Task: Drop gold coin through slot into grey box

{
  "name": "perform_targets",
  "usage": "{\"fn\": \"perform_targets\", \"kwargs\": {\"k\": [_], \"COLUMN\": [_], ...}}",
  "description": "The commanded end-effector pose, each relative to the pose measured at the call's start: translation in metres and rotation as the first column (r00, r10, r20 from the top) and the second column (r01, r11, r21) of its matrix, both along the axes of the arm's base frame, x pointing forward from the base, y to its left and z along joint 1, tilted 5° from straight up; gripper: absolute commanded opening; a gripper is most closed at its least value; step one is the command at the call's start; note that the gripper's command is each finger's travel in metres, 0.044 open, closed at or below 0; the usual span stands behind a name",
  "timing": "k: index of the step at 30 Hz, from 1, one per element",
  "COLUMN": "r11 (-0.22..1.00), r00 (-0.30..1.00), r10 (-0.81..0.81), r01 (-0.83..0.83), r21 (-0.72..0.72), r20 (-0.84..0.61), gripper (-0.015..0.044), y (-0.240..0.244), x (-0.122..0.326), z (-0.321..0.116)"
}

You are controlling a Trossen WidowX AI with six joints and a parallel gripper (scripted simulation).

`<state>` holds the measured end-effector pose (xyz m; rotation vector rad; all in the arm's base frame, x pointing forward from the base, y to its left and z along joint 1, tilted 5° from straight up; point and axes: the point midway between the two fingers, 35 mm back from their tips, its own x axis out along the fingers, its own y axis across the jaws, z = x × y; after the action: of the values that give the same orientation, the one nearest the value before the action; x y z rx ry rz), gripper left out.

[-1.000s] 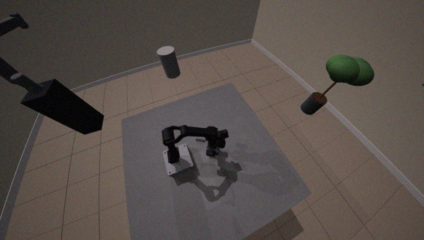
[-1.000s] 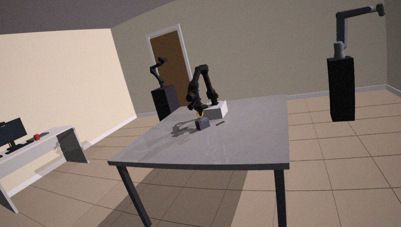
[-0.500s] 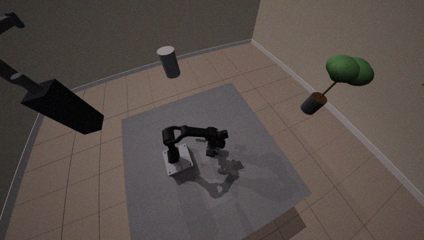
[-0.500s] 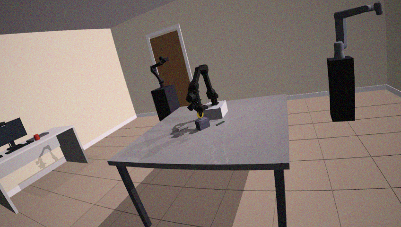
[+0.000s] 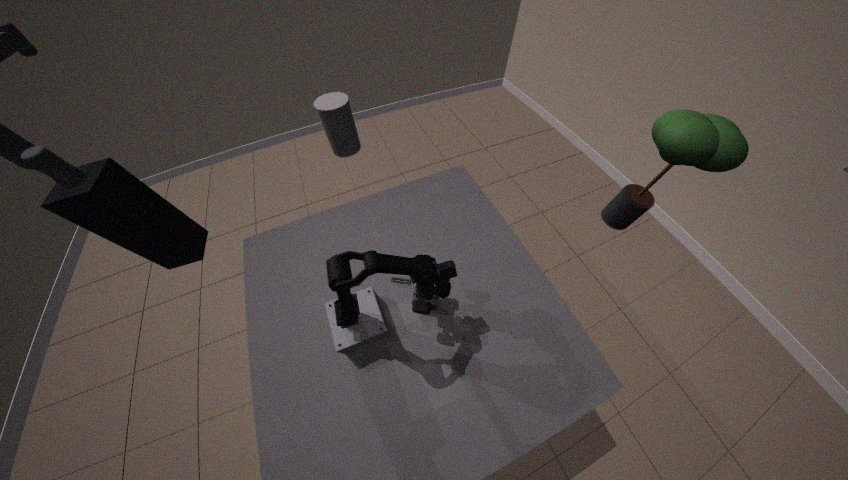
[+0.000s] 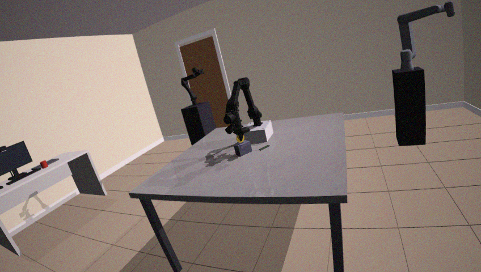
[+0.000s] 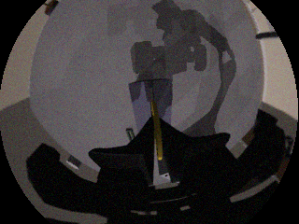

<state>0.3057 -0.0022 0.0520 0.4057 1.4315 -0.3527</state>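
Coin upright in the tool, above the box.

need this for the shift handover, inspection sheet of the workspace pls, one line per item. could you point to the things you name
Surface: grey tabletop (image 5: 333,220) (image 6: 296,168), shadows across it
Job's things: gold coin (image 6: 240,138) (image 7: 157,133) clamped on edge, above the grey box (image 6: 243,148) (image 7: 140,105); green holder (image 5: 401,280) (image 6: 264,147) without coin
Clutter: nothing seen
Gripper: gripper (image 6: 240,137) (image 7: 153,119) shut on the coin
Cables: nothing seen
Surroundings: potted plant (image 5: 627,206), brown door (image 6: 202,64), other arms on dark pedestals (image 6: 410,107), desk (image 6: 75,155) with red cup (image 6: 43,164)
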Motion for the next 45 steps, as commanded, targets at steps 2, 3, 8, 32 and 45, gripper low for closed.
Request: {"fn": "perform_targets", "kwargs": {"k": [2, 3, 8, 32, 45], "r11": [1.0, 1.0, 1.0, 1.0, 1.0], "r00": [1.0, 1.0, 1.0, 1.0, 1.0], "r10": [-0.002, -0.002, -0.003, 0.0, 0.0], "r01": [0.002, 0.002, 0.003, 0.0, 0.0], "r21": [0.0, 0.0, 0.0, 0.0, 0.001], "r20": [0.0, 0.0, -0.001, 0.0, -0.008], "gripper": [0.0, 0.0, 0.0, 0.0397, 0.044], "y": [0.0, 0.0, 0.0, 0.0, 0.0], "x": [-0.001, -0.001, -0.002, -0.004, -0.012], "z": [-0.003, -0.004, -0.006, 0.024, 0.057]}}
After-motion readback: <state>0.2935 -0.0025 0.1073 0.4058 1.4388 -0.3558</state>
